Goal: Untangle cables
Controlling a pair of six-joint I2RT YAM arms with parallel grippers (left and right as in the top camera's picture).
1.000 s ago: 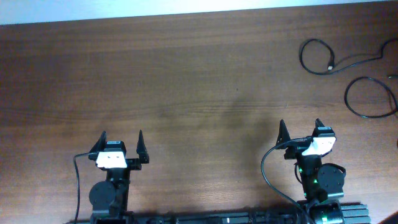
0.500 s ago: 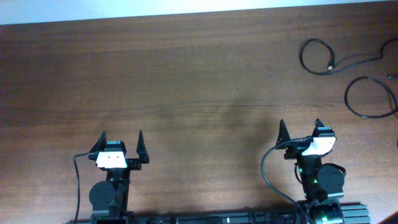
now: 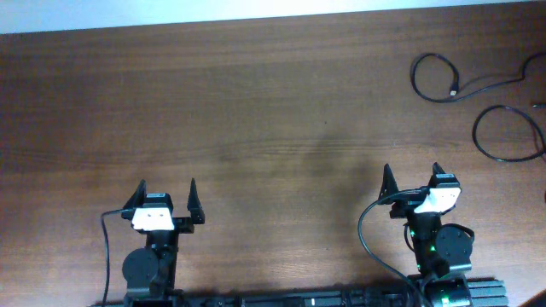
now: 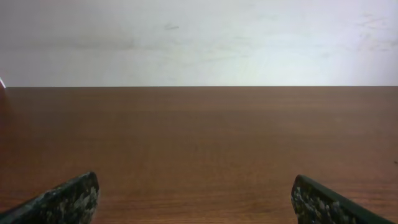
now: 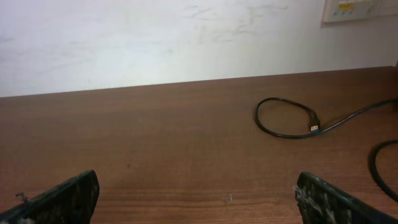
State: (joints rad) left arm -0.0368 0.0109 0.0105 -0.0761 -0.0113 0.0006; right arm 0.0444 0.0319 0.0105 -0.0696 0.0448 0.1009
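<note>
Two black cables lie at the far right of the brown table. One cable (image 3: 435,77) makes a loop with a plug end and trails off to the right; it also shows in the right wrist view (image 5: 283,118). A second cable loop (image 3: 508,134) lies nearer, and only its edge shows in the right wrist view (image 5: 376,163). My left gripper (image 3: 166,189) is open and empty near the front edge, far left of the cables. My right gripper (image 3: 411,175) is open and empty, in front of the cables and apart from them.
The wooden table (image 3: 256,111) ends at a white wall at the back. My arm bases stand at the front edge, with a black arm cable (image 3: 367,239) looping beside the right base. A small speck (image 5: 227,199) lies on the wood between my right fingers.
</note>
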